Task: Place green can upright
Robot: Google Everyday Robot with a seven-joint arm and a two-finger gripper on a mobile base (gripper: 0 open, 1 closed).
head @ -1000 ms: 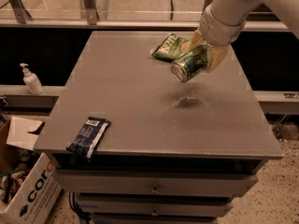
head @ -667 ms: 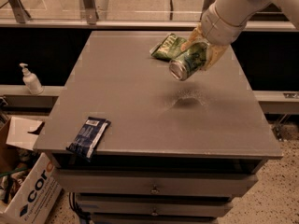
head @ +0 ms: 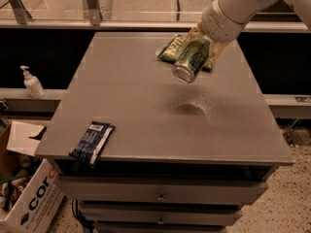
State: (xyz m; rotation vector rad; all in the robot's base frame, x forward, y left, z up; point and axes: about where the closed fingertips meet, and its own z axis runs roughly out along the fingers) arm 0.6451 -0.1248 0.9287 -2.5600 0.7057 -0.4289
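The green can (head: 190, 59) hangs in the air above the grey table (head: 131, 101), tilted with its silver top pointing down and toward the camera. My gripper (head: 203, 47) comes in from the upper right and is shut on the can, its pale fingers on both sides of the can's body. The can's shadow lies on the table below it.
A flat crinkled green snack bag (head: 170, 49) lies on the table behind the can. A dark blue snack packet (head: 92, 142) lies at the front left edge. A soap dispenser (head: 32, 83) and a cardboard box (head: 29, 203) stand left of the table.
The gripper has lifted the can slightly and carried it a little to the left; the can stays tilted in its grip.
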